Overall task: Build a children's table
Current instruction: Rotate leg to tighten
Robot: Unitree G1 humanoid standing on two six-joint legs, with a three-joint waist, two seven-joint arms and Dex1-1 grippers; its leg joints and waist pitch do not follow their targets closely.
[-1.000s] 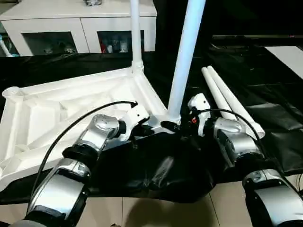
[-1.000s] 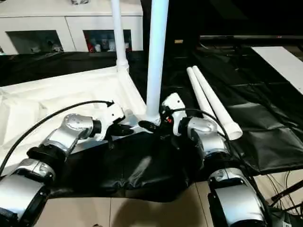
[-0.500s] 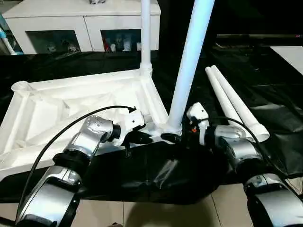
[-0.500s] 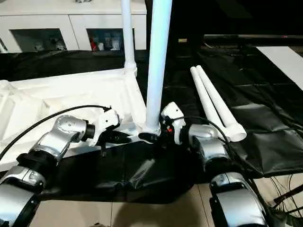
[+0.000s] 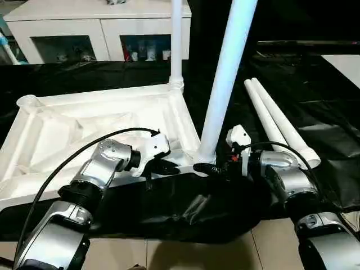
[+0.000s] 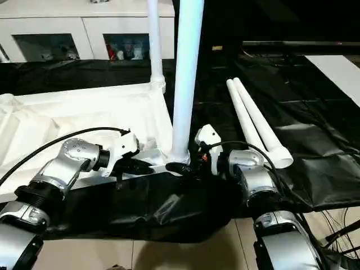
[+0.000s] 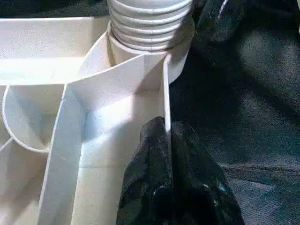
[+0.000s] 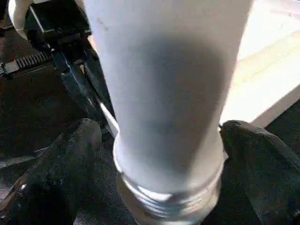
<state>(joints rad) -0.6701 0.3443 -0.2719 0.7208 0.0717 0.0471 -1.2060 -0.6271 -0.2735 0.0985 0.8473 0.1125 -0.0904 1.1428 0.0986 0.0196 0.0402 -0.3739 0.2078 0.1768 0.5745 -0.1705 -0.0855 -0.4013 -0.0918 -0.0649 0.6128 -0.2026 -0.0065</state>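
Up close, threaded leg point(image 7: 149, 23) in socket point(image 7: 180, 56)

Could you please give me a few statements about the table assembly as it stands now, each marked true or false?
1. Two long white plastic tube legs lie side by side on the black sheet. True.
2. The left tool is wide open above the white square plastic tabletop. False: it is shut on the tabletop's thin edge rib.
3. The right tool has a finger on each side of the near upright white tube leg, just above its threaded end. True.
4. All four corner sockets have legs standing in them. False: two legs stand upright, and the far-left round socket is empty.
5. A white cabinet with glass doors stands behind the work. True.
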